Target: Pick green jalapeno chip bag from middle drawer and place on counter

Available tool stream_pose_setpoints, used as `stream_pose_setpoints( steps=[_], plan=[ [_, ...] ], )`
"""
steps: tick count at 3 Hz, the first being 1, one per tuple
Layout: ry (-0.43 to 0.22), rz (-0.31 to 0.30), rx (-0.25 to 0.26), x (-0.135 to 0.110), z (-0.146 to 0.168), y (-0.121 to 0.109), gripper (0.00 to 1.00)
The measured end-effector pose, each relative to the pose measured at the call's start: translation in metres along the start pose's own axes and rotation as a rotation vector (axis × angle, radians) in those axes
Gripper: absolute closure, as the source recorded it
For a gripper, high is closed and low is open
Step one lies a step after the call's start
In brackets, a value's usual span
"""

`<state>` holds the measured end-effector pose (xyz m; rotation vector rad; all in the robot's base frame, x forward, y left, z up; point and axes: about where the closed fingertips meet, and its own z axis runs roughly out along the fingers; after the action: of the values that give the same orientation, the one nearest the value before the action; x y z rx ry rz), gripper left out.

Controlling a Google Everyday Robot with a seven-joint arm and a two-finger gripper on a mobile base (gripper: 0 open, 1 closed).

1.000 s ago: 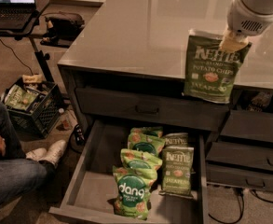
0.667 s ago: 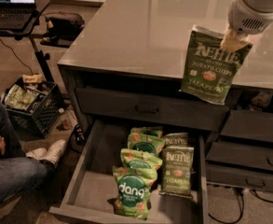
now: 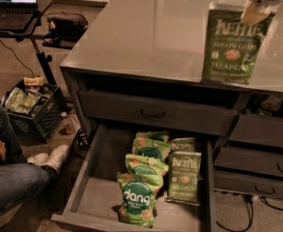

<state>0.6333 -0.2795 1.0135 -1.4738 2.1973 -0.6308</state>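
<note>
My gripper (image 3: 255,12) hangs at the top right and is shut on the top edge of the green jalapeno chip bag (image 3: 233,50). The bag hangs upright over the counter (image 3: 146,33), with its lower edge close to the counter's front part. I cannot tell if it touches the surface. The middle drawer (image 3: 95,178) stands pulled open below. Inside it lie two more olive Kettle jalapeno bags (image 3: 183,178) and about four brighter green dang bags (image 3: 137,202).
A shut drawer front with a small dark handle (image 3: 153,113) sits above the open drawer. More shut drawers (image 3: 257,163) are at the right. A person's legs and hand (image 3: 6,168) are at the left, beside a black crate (image 3: 30,110). A laptop stand (image 3: 15,18) is at the far left.
My gripper has carried the jalapeno bag up and further over the counter.
</note>
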Motion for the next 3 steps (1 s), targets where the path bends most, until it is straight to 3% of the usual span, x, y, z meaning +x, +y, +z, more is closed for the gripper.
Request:
stream_pose_setpoints(
  steps=[1, 2, 3],
  plan=[
    [0.052, -0.023, 0.064, 0.009, -0.004, -0.035, 1.00],
    [0.066, -0.048, 0.067, 0.007, 0.007, -0.055, 1.00],
    [0.027, -0.072, 0.003, -0.014, 0.035, -0.055, 1.00]
  ],
)
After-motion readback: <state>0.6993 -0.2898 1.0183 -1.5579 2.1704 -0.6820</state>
